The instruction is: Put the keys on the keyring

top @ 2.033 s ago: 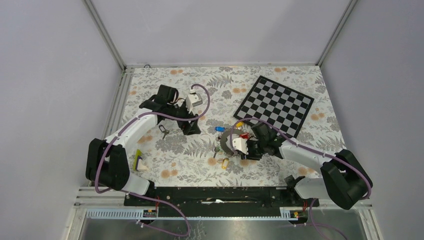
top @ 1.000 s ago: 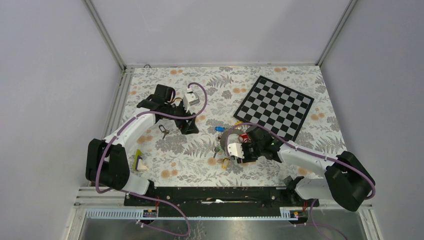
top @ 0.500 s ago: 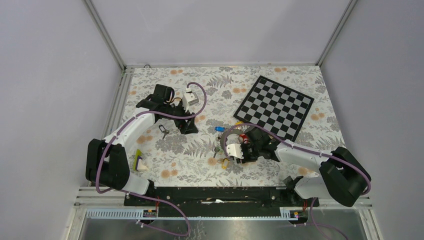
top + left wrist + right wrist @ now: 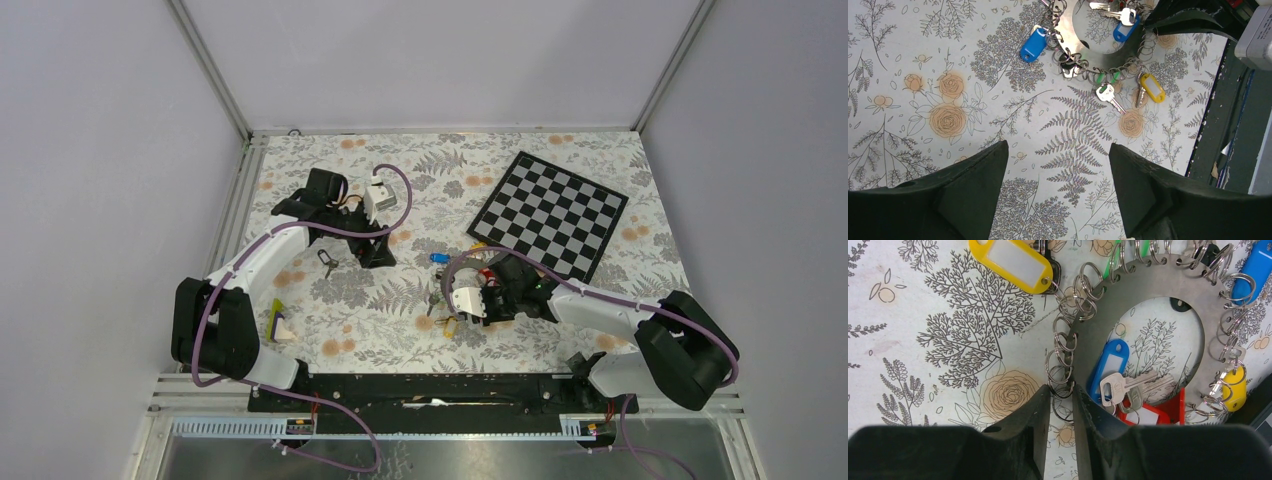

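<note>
The keyring point(image 4: 1143, 287) is a flat grey disc with small split rings around its rim, lying on the floral cloth; it also shows in the top view point(image 4: 452, 277) and the left wrist view point(image 4: 1075, 42). Keys with yellow point(image 4: 1015, 262), blue point(image 4: 1108, 362) and red point(image 4: 1148, 416) heads lie at it. My right gripper point(image 4: 1062, 388) is nearly closed around the rim's split rings on the keyring's near edge. My left gripper point(image 4: 1058, 145) is open and empty above the cloth, left of the keyring point(image 4: 380, 252). A black key point(image 4: 327, 263) lies by the left arm.
The black-and-white chequered board point(image 4: 550, 212) lies at the back right, just beyond the keyring. A small yellow-green and white object point(image 4: 276, 322) lies near the left arm's base. A blue tag point(image 4: 1034, 44) and a green key point(image 4: 1105, 91) hang off the ring's rim.
My right gripper has barely moved and still sits at the keyring's rim. The left arm has barely moved.
</note>
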`<control>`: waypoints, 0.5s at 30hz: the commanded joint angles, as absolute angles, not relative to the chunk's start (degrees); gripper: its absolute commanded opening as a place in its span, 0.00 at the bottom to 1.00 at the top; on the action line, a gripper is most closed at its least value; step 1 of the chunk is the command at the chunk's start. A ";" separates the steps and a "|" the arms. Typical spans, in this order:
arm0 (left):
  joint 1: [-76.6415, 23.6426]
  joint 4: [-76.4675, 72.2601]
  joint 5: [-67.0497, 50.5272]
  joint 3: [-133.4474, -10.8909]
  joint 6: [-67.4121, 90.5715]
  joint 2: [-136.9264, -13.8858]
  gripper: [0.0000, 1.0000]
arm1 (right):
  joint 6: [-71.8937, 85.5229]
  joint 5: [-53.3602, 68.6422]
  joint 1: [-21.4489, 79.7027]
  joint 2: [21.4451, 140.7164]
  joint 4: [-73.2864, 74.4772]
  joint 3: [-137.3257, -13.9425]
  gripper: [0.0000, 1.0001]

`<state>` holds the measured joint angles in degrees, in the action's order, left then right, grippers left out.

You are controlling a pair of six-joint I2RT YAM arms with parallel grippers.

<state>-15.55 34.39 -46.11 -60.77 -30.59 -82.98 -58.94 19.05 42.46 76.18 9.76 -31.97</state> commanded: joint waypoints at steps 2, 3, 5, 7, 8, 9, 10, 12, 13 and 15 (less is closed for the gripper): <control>-15.11 34.27 -48.60 -61.74 -31.71 -81.47 0.81 | -59.77 18.72 43.01 76.38 9.04 -32.44 0.27; -15.12 34.50 -48.68 -61.85 -31.84 -81.47 0.81 | -59.79 18.68 43.04 76.43 8.99 -32.49 0.26; -15.12 35.07 -48.84 -62.18 -32.05 -81.70 0.81 | -59.85 18.63 43.03 76.38 9.01 -32.40 0.24; -15.11 35.32 -48.80 -62.31 -32.16 -81.83 0.81 | -59.92 18.72 43.07 76.21 9.02 -32.40 0.22; -15.12 35.31 -48.85 -62.29 -32.17 -81.83 0.81 | -59.94 18.72 43.01 76.19 9.05 -32.38 0.21; -15.12 35.33 -48.85 -62.27 -32.17 -81.87 0.81 | -59.93 18.76 43.06 76.09 9.02 -32.40 0.21; -15.12 35.33 -48.89 -62.30 -32.16 -81.95 0.81 | -59.87 18.85 43.04 75.91 8.97 -32.40 0.20; -15.07 35.35 -48.92 -62.45 -32.07 -82.08 0.81 | -59.85 19.04 42.98 75.72 8.99 -32.41 0.18; -15.05 35.33 -48.88 -62.61 -32.03 -82.13 0.81 | -59.75 19.07 43.03 75.54 9.03 -32.42 0.17; -15.05 35.31 -48.81 -62.80 -32.00 -82.33 0.81 | -59.70 19.07 43.00 75.21 9.05 -32.44 0.15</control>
<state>-15.44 35.79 -46.39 -60.77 -31.05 -82.98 -59.35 18.98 42.46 76.18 8.93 -31.97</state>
